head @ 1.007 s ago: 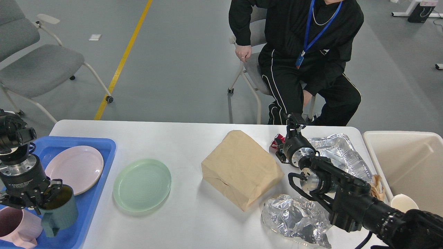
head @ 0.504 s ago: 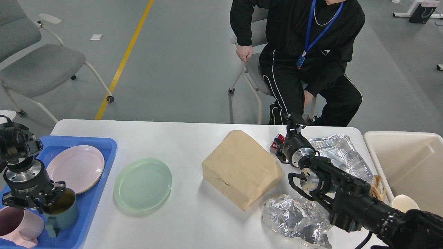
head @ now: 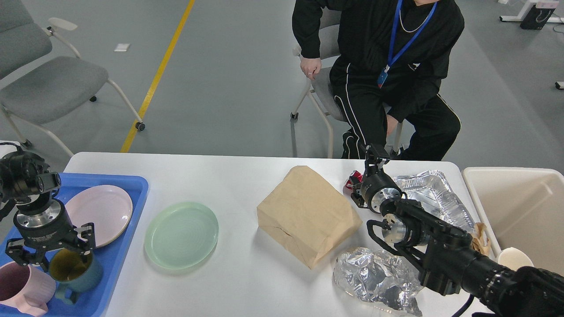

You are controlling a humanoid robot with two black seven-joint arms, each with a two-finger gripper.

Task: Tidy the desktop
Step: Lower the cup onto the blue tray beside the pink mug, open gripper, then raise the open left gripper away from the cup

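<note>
The left end effector (head: 47, 256) hangs over the near part of the blue tray (head: 128, 187), fingers spread apart and gripping nothing, directly above the teal mug (head: 75, 270); white lettering on its black body is too small to read. A pink mug (head: 22, 288) stands just beside the teal mug, and a pink plate (head: 103, 211) lies farther back in the same tray. The counter (head: 220, 176), white with rounded corners, fills the lower half of the view. On it, a green plate (head: 181, 234) lies just right of the tray. Crumpled foil (head: 374, 279) lies near the front edge, partly covered by the right arm. A brown paper bag (head: 306, 213) sits at center. Behind it lie a foil tray (head: 429, 191) and a red wrapper (head: 352, 179), beside the right end effector (head: 374, 154); its fingers are apart. A beige bin (head: 520, 176) stands at the right edge. Beyond the counter sits a person (head: 374, 66) wearing a blue lanyard (head: 396, 44) with an unreadable badge.
</note>
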